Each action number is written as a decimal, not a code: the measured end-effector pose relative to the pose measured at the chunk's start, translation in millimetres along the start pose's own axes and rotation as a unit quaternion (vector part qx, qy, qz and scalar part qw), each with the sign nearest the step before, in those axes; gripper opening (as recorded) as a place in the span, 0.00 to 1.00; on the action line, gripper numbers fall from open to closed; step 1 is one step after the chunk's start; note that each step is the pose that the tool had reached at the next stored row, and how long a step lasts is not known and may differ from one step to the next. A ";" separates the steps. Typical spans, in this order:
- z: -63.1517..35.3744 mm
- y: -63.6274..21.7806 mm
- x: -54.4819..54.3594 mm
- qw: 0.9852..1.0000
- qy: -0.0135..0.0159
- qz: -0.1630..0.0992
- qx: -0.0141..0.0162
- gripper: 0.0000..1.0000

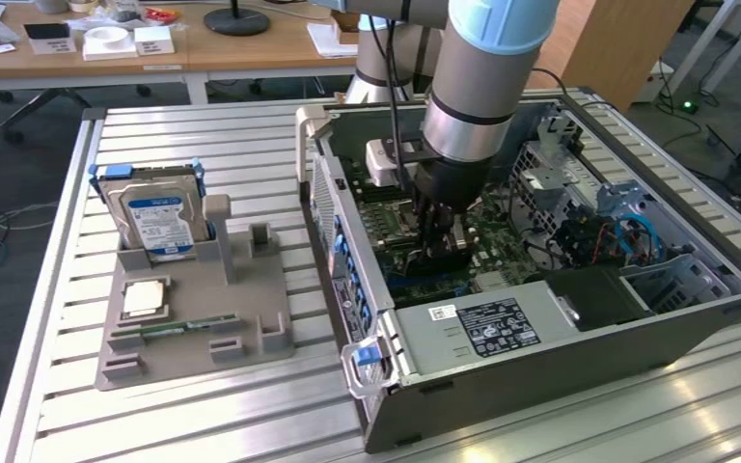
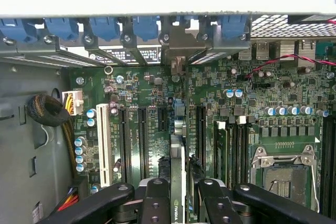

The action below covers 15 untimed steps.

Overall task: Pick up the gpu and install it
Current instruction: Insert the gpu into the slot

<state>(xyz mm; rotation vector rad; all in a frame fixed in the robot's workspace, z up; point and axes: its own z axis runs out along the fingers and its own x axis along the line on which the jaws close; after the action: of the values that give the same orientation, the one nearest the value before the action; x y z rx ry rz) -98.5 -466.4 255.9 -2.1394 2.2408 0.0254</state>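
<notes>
— Where's the gpu [image 2: 178, 156]?
— Pinched edge-on in my gripper [image 2: 181, 190], down inside the computer case [image 1: 538, 357], over the motherboard [image 2: 152, 108]. Seated or not, I can't tell.
— Its lie?
— Long axis parallel to the black slots [image 2: 143, 145], pointing at the rear brackets [image 2: 144, 27].

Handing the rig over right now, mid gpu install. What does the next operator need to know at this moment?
Gripper: shut on the gpu, which it holds edge-on, low inside the open computer case.
gpu: over the motherboard, running parallel to the long black slots.
Done: the card is picked up and brought into the case.
Left: not yet released; whether it is seated in a slot cannot be told.
Other: the hard drive stands on the grey holder beside the case.
</notes>
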 end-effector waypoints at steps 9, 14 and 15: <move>0.3 0.0 0.0 1.000 0.000 0.000 0.000 0.25; 0.3 0.0 0.0 1.000 0.000 0.000 0.000 0.25; 0.6 0.2 -0.1 1.000 -0.001 0.000 0.000 0.26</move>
<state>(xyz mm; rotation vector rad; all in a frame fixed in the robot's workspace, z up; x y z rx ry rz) -98.7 -466.2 255.4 -2.1387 2.2408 0.0276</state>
